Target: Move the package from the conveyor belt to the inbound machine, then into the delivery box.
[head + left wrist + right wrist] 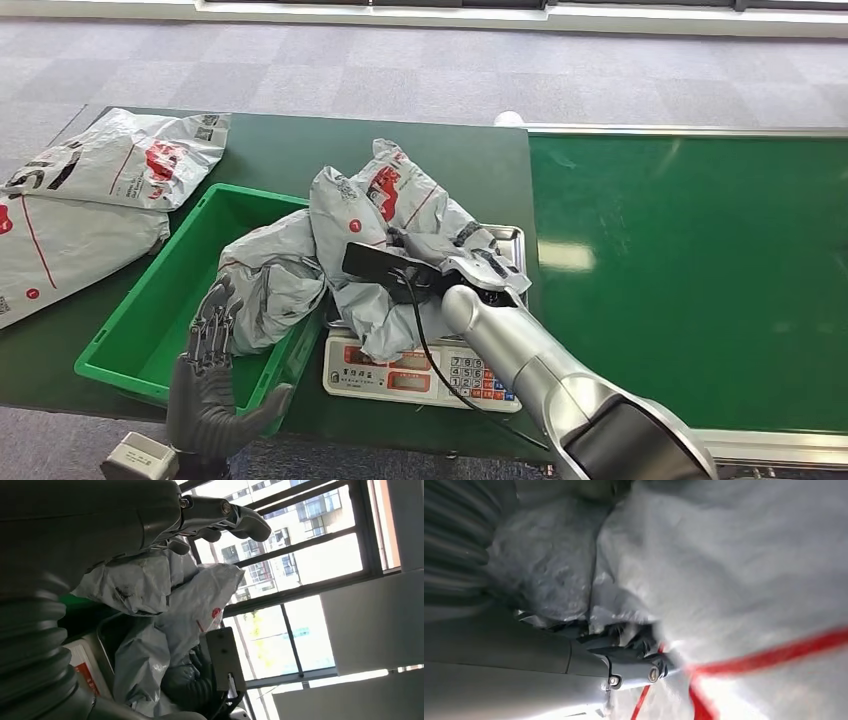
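Package: the grey mailer with red print point(375, 235) lies crumpled over the weighing scale point(425, 377) and spills leftward across the rim of the green bin point(130, 345); a separate mailer lies inside the bin's right end. In the right wrist view its grey film and red stripes point(744, 600) press close against the camera.
Right hand: the right hand point(455, 262) rests on top of the package above the scale, the silver forearm coming in from the lower right. Its fingers point(644, 667) are buried in the folds of film and seem closed on it, though most of the grip is hidden.
Left hand: the left hand point(212, 375) stands at the bin's near right corner, fingers point(215, 320) wide apart and upright, holding nothing, just beside the mailer in the bin; whether they touch it cannot be told.
Hidden: the scale's steel pan is mostly covered, one corner point(508, 236) showing; the keypad and display are clear. A black cable point(432, 355) runs from a black block on the right wrist across the scale's front.
Edges: the bin sits on the dark green bench point(270, 150), its near edge cut by the hand. Two more mailers point(110, 160) lie at the bench's far left, overlapping.
Open room: the conveyor belt point(690, 270) is bare green to the right of the scale.
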